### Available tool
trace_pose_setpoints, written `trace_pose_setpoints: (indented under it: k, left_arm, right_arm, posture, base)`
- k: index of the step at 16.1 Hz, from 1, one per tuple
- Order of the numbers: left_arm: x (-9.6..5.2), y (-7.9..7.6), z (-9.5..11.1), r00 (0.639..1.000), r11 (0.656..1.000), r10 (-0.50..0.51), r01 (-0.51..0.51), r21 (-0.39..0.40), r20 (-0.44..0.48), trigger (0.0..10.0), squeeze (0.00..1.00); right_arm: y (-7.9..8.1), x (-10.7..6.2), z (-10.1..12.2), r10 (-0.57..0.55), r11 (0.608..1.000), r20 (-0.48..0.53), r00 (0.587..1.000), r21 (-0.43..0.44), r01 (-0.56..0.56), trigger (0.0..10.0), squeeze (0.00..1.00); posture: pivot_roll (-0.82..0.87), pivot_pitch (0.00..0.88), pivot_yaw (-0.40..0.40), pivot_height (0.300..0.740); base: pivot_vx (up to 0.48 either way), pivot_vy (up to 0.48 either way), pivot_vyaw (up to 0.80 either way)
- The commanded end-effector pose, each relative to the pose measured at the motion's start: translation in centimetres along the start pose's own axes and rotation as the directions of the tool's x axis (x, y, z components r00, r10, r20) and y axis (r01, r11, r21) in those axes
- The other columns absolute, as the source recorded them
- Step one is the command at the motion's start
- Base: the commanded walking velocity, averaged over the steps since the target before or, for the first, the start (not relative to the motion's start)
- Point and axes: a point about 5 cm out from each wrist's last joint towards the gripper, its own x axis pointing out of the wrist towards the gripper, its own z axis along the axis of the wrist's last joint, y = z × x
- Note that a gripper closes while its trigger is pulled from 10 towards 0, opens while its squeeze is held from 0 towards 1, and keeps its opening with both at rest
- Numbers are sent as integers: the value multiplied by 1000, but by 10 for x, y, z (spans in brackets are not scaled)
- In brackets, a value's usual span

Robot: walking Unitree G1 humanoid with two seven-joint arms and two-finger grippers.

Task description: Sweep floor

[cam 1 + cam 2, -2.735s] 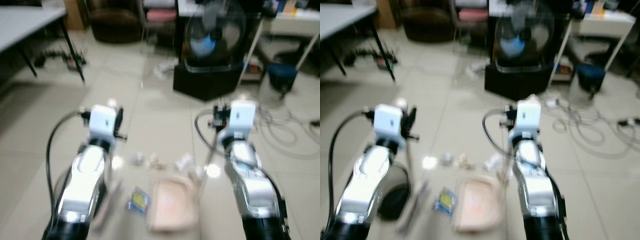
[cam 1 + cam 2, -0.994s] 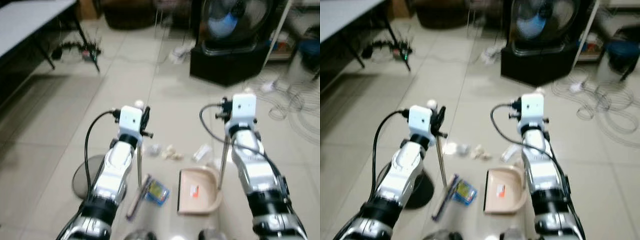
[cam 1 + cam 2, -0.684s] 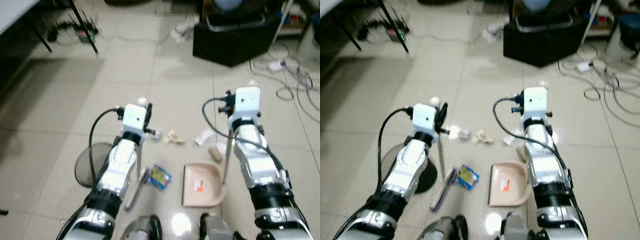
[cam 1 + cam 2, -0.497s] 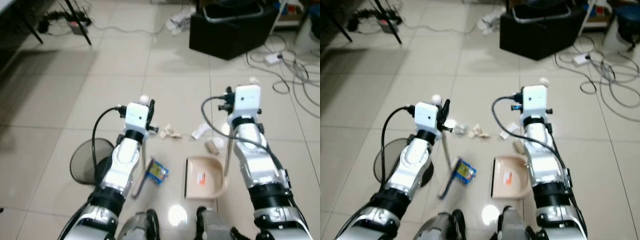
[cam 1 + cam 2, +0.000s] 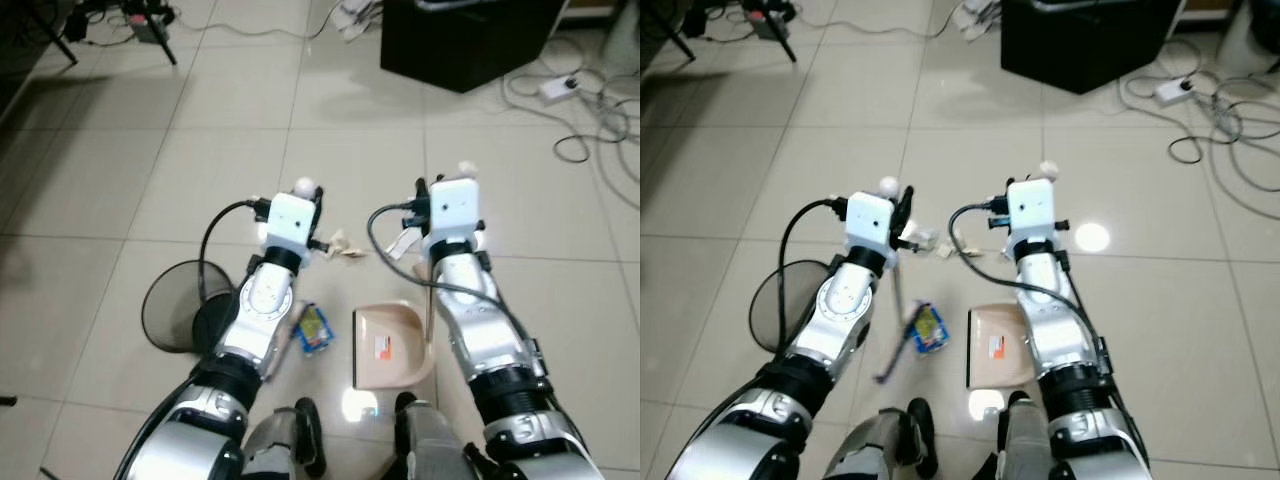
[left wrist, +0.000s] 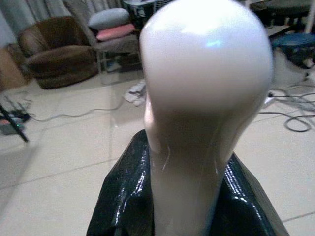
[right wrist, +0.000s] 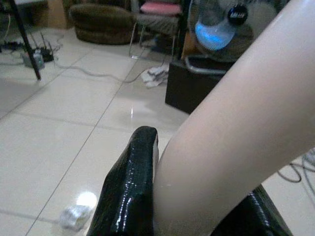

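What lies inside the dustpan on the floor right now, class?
The dustpan holds only a small orange and white label on its beige tray; no rubbish lies in it. The right arm covers its right edge and handle, so that part is hidden.

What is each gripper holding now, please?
Left gripper: closed on the broom handle.
Right gripper: closed on the dustpan handle.

No text can be read; the dustpan [image 5: 390, 345] bears an orange label, seemingly printed, too small to make out.
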Motion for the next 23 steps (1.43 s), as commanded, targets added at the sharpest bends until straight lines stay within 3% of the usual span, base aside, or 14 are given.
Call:
trace_pose_setpoints:
  k: [1,4,8,11,14,16,17,21,23]
  left_arm:
    - [1,-1,3,1000,1000,-6,7,-26,23,10000,0]
    - [7,-10,9,999,996,-9,13,-89,37,10000,0]
    - [8,-29,25,987,953,-132,151,-261,88,10000,0]
    - [9,-24,45,973,919,-168,212,-332,158,10000,0]
    - [5,-6,58,934,906,-300,342,-249,193,10000,0]
    - [6,5,63,926,904,-324,364,-226,195,10000,0]
    - [10,19,74,917,904,-340,380,-197,206,10000,0]
    - [15,37,91,897,896,-382,419,-150,221,10000,0]
    - [16,51,97,903,911,-369,398,-105,220,10000,0]
  right_arm:
    - [9,-2,-2,20,1000,3,1000,-12,-20,10000,0]
    - [14,-2,-9,1,1000,-22,1000,-10,-1,10000,0]
    - [13,-3,-14,-36,999,-39,999,10,37,10000,0]
    - [12,-2,-16,-45,999,-46,998,16,46,10000,0]
    - [8,3,-17,-48,999,-50,998,16,49,10000,0]
    - [5,6,-17,-53,998,-51,997,17,54,10000,0]
    - [0,8,-18,-61,998,-52,997,22,63,10000,0]
    - [-9,8,-22,-94,995,-61,994,39,97,10000,0]
    - [-15,4,-27,-123,989,-71,990,71,128,10000,0]
  posture:
    - [-53,340,152,740]
    - [-42,340,160,740]
    - [-27,323,169,740]
    - [-21,301,173,740]
    - [-9,258,182,740]
    - [-7,234,182,740]
    - [-5,203,183,740]
    - [-2,135,171,740]
    - [-8,104,171,740]
  base:
    - [0,0,0]
    - [0,0,0]
    - [0,0,0]
    - [0,0,0]
    - [0,0,0]
    - [0,0,0]
    - [0,0,0]
    - [0,0,0]
    - [0,0,0]
